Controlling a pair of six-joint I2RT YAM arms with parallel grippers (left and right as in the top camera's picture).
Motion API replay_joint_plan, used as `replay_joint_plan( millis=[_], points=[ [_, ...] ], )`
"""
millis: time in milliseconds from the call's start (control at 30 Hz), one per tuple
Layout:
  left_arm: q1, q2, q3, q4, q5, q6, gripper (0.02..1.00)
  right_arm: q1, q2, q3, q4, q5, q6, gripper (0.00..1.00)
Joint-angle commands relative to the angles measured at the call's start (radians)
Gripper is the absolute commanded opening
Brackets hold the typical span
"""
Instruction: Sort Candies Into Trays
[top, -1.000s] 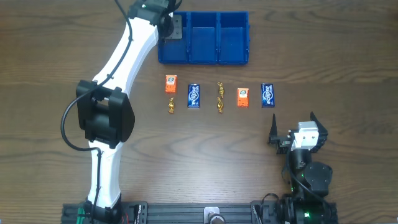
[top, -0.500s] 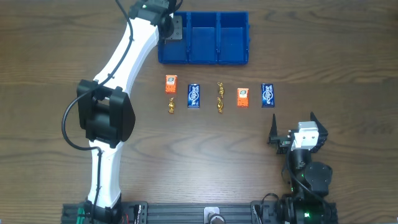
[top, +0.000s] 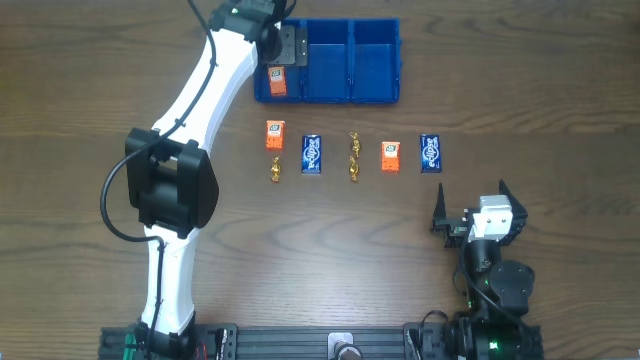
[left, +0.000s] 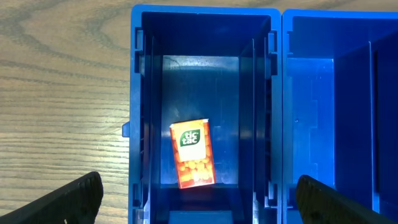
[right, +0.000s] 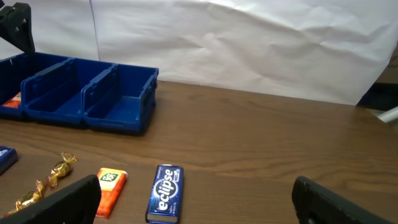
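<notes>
- The orange candy box (left: 193, 154) lay flat on the floor of the left compartment of the blue tray (left: 278, 74). It sat toward the compartment's near end and touched neither side wall.
- Its long axis ran near to far along the compartment, with the far end tipped slightly left.
- The end with the green label pointed far, and the clear end showing orange candies pointed near.
- The label carried white lettering on a green patch.
- The left gripper (left: 199, 202) hung above that compartment with its fingers spread wide and nothing between them. One finger was over the table (top: 560, 100) left of the tray, the other over the middle compartment.
- Half a second earlier the top view showed no box in the left compartment, and now the box lay there. The left arm stood in nearly the same place over the tray's far left part.
- A row lay on the table near of the tray and had not shifted.
- From left to right it held a second orange box (top: 274, 134) with a gold-wrapped candy (top: 276, 172) just near of it, a blue gum pack (top: 312, 154), a pair of gold-wrapped candies (top: 353, 157), a third orange box (top: 390, 156) and a second blue gum pack (top: 431, 153).
- All the boxes and packs had their long axes running near to far.
- The right gripper (top: 470, 212) sat at the near right, well apart from the tray. Its fingers were wide and empty, as before.
</notes>
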Motion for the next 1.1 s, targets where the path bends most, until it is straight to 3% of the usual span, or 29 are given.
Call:
replay_joint_plan(
  millis=[33, 367, 633, 833, 1100],
  points=[
    [-0.01, -0.001, 0.026, -0.019, -0.001, -0.013, 0.993, 0.0, -0.002, -0.001, -0.009, 0.004, -0.014, 0.998],
    [-0.036, -0.189, -0.027, -0.179, -0.004, -0.026, 0.993, 0.0, -0.002, -0.001, -0.009, 0.004, -0.014, 0.998],
    [-0.072, -0.397, -0.341, -0.06, -0.008, -0.026, 0.998, 0.0, -0.002, -0.001, -0.009, 0.004, -0.014, 0.998],
    [-0.09, -0.369, -0.427, -0.006, -0.037, -0.045, 0.996, 0.0, -0.002, -0.001, -0.009, 0.004, -0.014, 0.998],
    [-0.079, -0.361, -0.601, 0.097, -0.003, -0.076, 0.998, 0.0, -0.002, -0.001, -0.009, 0.004, -0.014, 0.998]
  ],
)
